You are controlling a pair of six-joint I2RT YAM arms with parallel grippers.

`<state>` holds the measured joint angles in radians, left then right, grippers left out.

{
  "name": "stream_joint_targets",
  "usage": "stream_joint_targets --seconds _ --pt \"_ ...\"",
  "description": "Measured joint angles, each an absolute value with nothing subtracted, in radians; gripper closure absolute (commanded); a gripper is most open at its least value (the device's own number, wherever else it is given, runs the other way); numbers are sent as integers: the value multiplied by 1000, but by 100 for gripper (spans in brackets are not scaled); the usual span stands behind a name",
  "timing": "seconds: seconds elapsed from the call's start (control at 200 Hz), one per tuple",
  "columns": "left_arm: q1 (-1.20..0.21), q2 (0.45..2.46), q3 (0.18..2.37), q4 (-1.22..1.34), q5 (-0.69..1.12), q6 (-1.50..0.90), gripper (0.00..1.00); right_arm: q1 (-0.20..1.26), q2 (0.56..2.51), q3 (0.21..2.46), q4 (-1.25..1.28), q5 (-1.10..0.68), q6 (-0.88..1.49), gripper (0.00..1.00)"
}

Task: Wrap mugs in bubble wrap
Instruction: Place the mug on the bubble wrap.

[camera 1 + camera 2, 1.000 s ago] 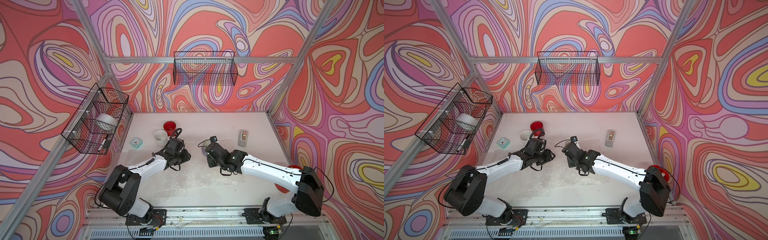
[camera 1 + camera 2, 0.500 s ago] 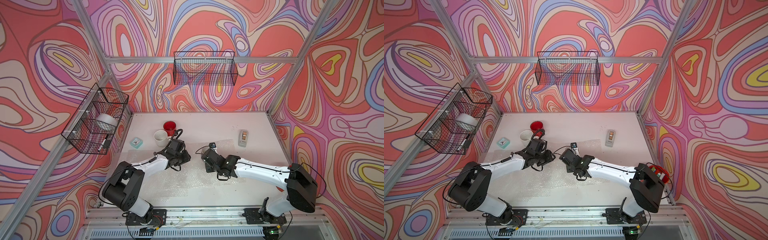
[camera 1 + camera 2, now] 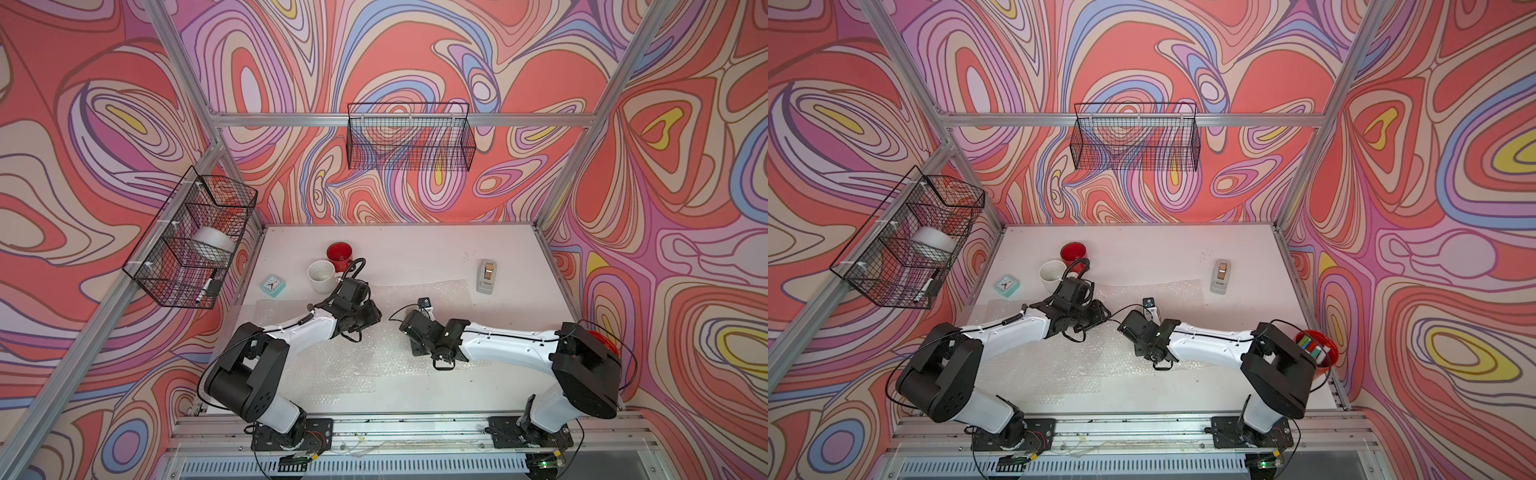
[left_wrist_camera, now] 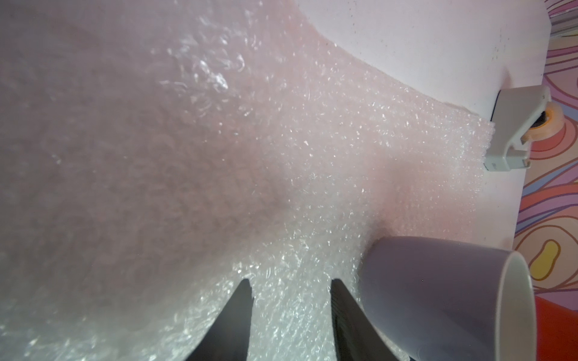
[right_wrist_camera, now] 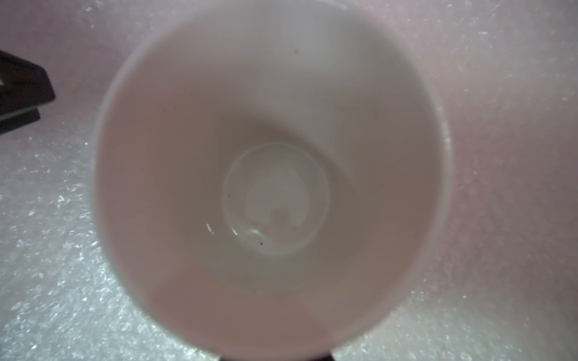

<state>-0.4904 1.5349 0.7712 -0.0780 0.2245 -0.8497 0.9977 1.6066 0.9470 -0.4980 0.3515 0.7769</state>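
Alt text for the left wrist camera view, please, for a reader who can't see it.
A lavender-grey mug with a white inside sits on a clear sheet of bubble wrap, close beside the left gripper, whose dark jaws stand apart over the wrap with nothing between them. A grey tape dispenser lies by the sheet's far corner on the pale table.

A glossy red ceramic mug [image 3: 338, 254], a white ceramic mug [image 3: 321, 275] and a lavender-grey ceramic mug [image 4: 438, 290] were seen; enclosure walls [image 3: 415, 62] were swirled coral, pink, lilac.
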Motion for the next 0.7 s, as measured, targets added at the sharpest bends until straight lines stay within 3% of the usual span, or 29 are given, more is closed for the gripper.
stream_joint_targets --seconds 0.1,0.18,0.25,0.326,0.406,0.591,0.696 --pt "-490 1526 772 -80 220 -848 45 1007 1586 943 -482 327 767 39" --pt "-491 1509 777 -92 215 -837 34 1011 1531 940 -476 316 762 27" --pt "-498 1489 804 -122 198 -821 25 1011 1452 932 -481 326 762 26" --pt "-522 1472 866 -163 168 -789 18 1002 1362 932 -524 351 789 32" --pt "-579 1467 963 -196 121 -739 15 945 1306 940 -629 365 851 35" --pt "-768 1473 1131 -198 39 -622 14 637 1217 849 -841 264 937 33" --pt "-823 1502 1161 -197 35 -595 14 443 1133 765 -914 142 923 27"
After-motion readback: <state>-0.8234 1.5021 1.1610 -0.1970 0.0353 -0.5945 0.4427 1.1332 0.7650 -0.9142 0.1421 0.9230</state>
